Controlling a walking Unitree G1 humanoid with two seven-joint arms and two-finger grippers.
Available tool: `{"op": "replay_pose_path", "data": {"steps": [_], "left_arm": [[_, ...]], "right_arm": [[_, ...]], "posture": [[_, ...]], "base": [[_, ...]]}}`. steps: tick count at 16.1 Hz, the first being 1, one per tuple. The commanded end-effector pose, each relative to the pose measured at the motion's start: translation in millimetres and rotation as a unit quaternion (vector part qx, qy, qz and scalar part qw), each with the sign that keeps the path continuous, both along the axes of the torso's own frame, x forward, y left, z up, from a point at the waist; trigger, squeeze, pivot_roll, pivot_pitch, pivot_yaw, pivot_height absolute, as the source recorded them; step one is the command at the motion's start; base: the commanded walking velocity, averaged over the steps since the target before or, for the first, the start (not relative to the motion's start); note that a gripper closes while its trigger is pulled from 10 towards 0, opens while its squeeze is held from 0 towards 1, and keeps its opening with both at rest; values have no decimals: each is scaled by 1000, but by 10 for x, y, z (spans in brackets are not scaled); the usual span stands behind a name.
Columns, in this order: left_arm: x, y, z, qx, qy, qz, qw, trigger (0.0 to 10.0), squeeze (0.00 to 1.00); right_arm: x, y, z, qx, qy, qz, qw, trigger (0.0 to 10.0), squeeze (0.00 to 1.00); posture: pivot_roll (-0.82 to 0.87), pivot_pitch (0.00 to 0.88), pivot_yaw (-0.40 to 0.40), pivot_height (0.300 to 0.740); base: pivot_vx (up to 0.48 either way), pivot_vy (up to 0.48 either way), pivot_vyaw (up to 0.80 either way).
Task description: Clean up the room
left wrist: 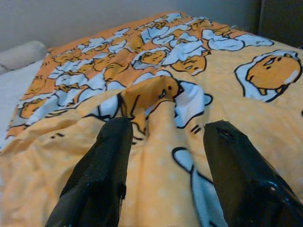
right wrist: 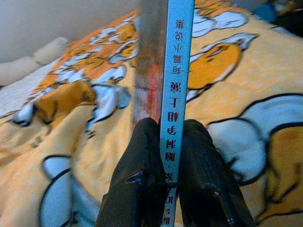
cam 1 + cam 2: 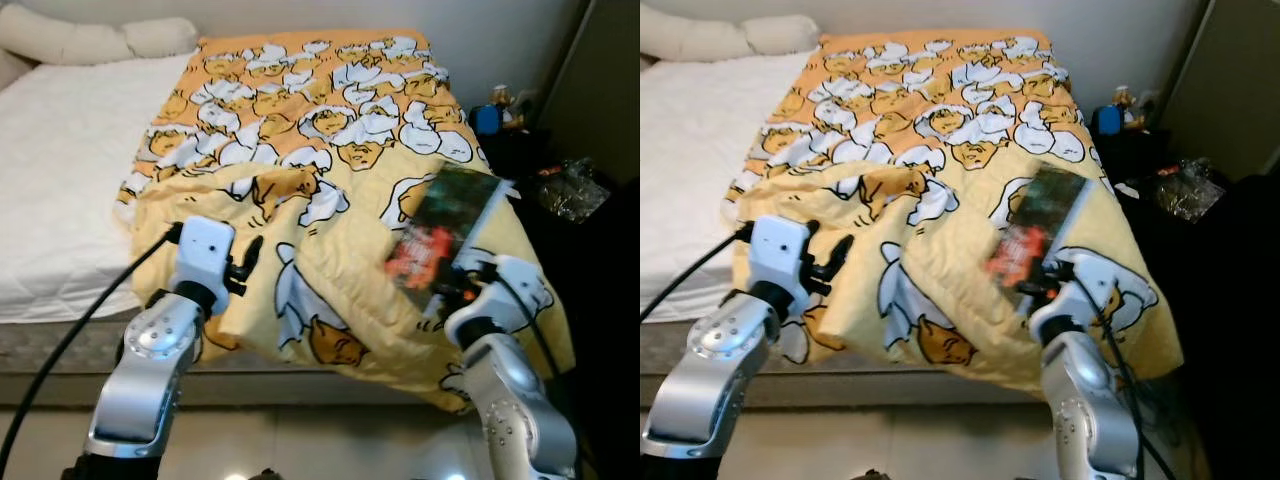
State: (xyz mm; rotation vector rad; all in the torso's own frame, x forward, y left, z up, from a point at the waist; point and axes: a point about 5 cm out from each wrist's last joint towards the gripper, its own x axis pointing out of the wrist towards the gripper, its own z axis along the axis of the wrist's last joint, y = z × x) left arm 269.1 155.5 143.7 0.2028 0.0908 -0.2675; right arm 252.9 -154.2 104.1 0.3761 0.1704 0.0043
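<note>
Right gripper (image 2: 166,156) pinches a book (image 3: 440,235) by its spine (blue, printed) at right-center over the yellow blanket (image 3: 330,130). Left gripper (image 1: 165,156), 2 fingers spread, lower left.

blanket (image 3: 330,130) on bed (image 3: 60,150), pillows (image 3: 90,38) behind, nightstand (image 3: 560,190) right

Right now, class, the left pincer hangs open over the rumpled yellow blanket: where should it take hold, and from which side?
Probably the raised fold of the blanket, just ahead of the open left pincer. It stands up as a narrow ridge, so the fingers could straddle it, coming from the foot of the bed. The right pincer holds a book.
</note>
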Motion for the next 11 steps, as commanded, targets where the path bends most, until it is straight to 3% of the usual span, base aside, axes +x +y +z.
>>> {"op": "replay_pose_path", "data": {"steps": [1, 11], "left_arm": [[-7, -22, 18, 3, -1, -6, 1000, 10000, 263], [-35, -6, 5, 5, 3, -8, 1000, 10000, 267]], "right_arm": [[10, -50, 113, -5, -28, -12, 1000, 10000, 0], [8, -25, 109, -37, -30, -13, 999, 10000, 0]], "posture": [[-19, 0, 85, 740], [-13, 0, 80, 740]], "base": [[0, 364, 0], [0, 366, 0]]}}
